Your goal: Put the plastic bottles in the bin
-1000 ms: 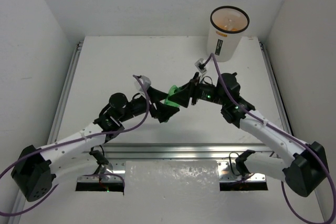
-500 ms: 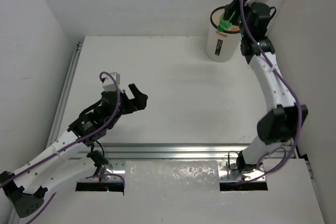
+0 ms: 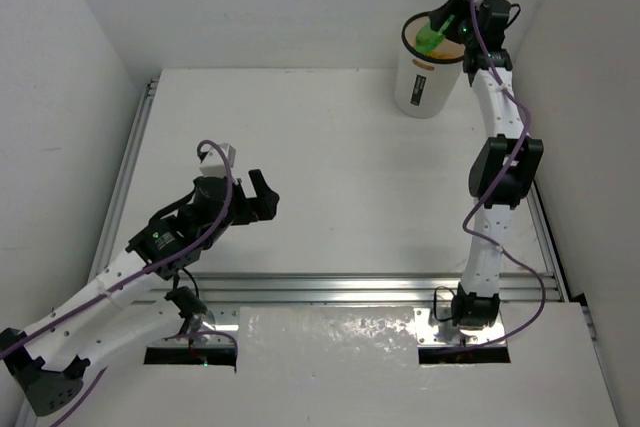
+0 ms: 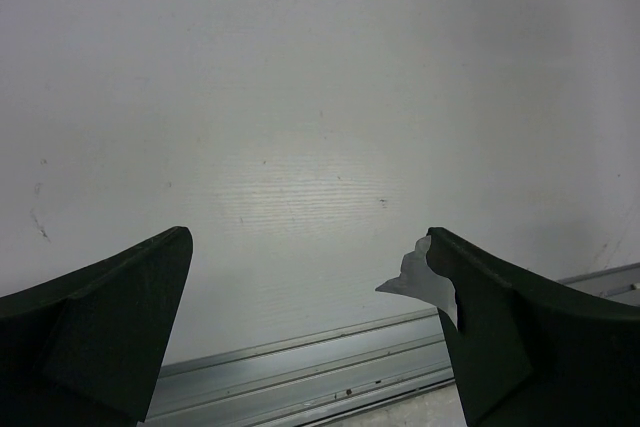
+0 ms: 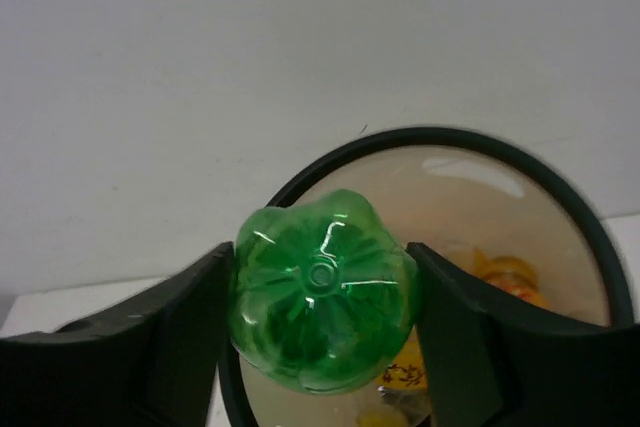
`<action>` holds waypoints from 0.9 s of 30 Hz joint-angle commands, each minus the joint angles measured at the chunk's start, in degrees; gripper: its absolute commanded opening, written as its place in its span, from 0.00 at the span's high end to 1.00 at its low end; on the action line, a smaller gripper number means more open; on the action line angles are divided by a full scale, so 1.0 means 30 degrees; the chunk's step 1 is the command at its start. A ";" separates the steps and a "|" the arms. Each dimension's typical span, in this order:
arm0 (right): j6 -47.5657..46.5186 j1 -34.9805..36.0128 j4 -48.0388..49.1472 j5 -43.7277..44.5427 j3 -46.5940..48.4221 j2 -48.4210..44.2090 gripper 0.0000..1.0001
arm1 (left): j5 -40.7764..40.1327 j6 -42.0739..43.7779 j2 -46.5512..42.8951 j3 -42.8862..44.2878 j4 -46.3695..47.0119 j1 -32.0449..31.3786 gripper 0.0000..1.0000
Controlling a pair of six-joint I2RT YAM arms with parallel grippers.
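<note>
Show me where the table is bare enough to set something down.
Bare: the middle of the table, between the left gripper and the bin, and the far-left corner. Crowded: the bin's mouth, where the right gripper holds a green bottle; the right arm lines the right edge.

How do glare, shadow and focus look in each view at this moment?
Top external: even soft light, sharp, with a sheen on the near-edge strip. Left wrist: a pale glare patch on the table; the fingers of the left hand are dark, nearly featureless. Right wrist: small highlights on the green bottle, while the inside of the bin behind it is blurred.
</note>
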 commanded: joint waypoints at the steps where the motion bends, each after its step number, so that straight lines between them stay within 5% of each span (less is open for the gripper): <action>1: 0.0732 0.0120 0.1015 -0.2036 0.1452 0.0670 0.26 | 0.0624 0.0589 -0.0163 0.0632 0.0524 0.0036 0.00; 3: 0.1169 -0.0055 0.0690 -0.1835 0.1924 0.1026 0.02 | 0.0859 0.0649 -0.0192 0.0574 0.0611 0.0036 0.00; 15: -0.0644 -0.0467 -0.2531 0.2117 0.0783 -0.2920 0.01 | -0.0137 0.0239 -0.0193 0.1248 0.0082 0.0035 0.00; 22: -0.1342 0.0293 -0.4074 -0.0389 -0.0360 -0.6113 0.01 | 0.0714 -0.0316 0.0627 0.1423 0.1667 0.0036 0.00; 25: -0.3620 0.1609 -0.6339 -0.0404 -0.3540 -0.9906 0.01 | 0.0218 -0.0610 0.1183 0.2794 0.1083 0.0036 0.00; 27: -0.5119 0.3862 -0.6518 0.0767 -0.8809 -1.2582 0.01 | -0.0310 -0.0815 0.1826 0.3616 0.0001 0.0065 0.00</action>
